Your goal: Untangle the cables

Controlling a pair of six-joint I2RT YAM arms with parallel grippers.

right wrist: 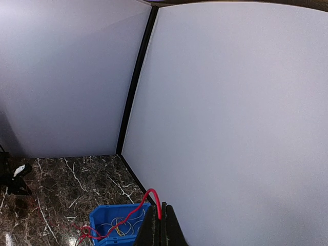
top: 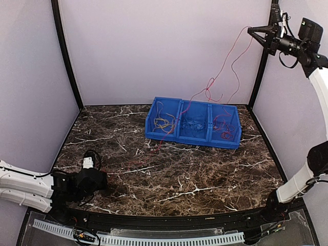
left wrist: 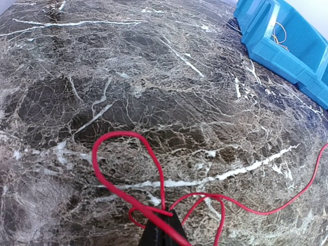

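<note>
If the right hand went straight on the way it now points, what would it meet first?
Probably the pale wall ahead. The right hand, shut on a red cable, points through open air well above the blue bin; depth is unclear.

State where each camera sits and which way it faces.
Top external: above and behind the bases, looking down the table to the blue bin; left arm and right arm show.
Left wrist: low over the table, facing the bin; left gripper shut on the red cable.
Right wrist: high at the far right, facing left toward the corner; right gripper shut on red cable.
Shared: all views show bin and cable.
</note>
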